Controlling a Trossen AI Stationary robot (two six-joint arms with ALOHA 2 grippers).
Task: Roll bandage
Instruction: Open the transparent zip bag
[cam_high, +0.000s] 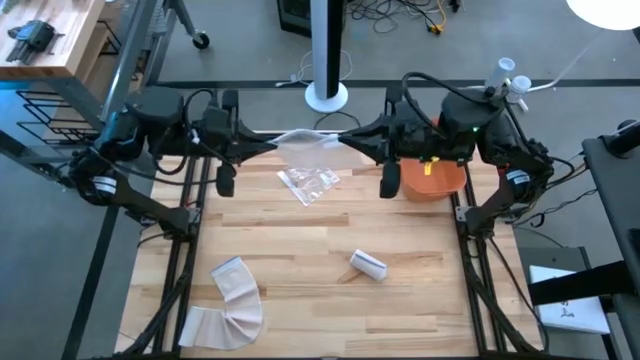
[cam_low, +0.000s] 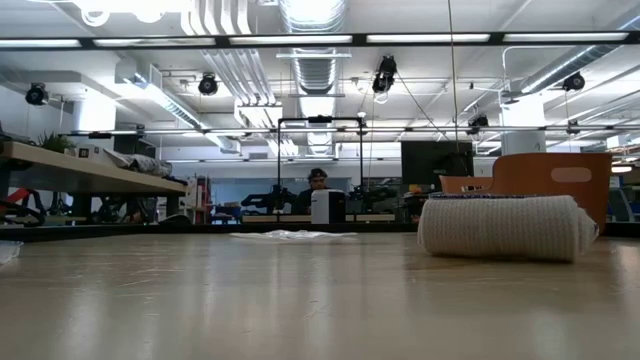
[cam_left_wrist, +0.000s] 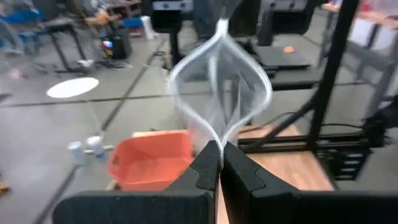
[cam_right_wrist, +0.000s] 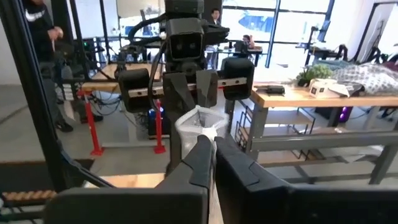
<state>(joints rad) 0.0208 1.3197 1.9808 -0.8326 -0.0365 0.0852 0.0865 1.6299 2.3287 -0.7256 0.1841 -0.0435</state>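
A rolled white bandage (cam_high: 368, 265) lies on its side on the wooden table, right of centre; the low view shows it close up (cam_low: 505, 228). A second bandage (cam_high: 235, 300) lies unrolled in a curved strip at the near left. High over the table's far edge a clear plastic bag (cam_high: 312, 143) hangs between my two grippers. My left gripper (cam_high: 282, 143) is shut on one side of it, my right gripper (cam_high: 345, 140) on the other. The bag's mouth (cam_left_wrist: 217, 87) bulges open in a loop. My left gripper pinches the bag's rim (cam_left_wrist: 219, 138) between its two fingers, which lie level and come from the table's left. The bag is lifted clear of the table. My right gripper pinches the opposite rim (cam_right_wrist: 205, 132) between its two fingers, coming level from the table's right. The bag spans the gap to the left gripper.
Another clear plastic bag (cam_high: 308, 182) lies flat on the table below the grippers. An orange bin (cam_high: 435, 180) stands at the far right. A white pole base (cam_high: 326, 97) stands on the floor beyond the far edge.
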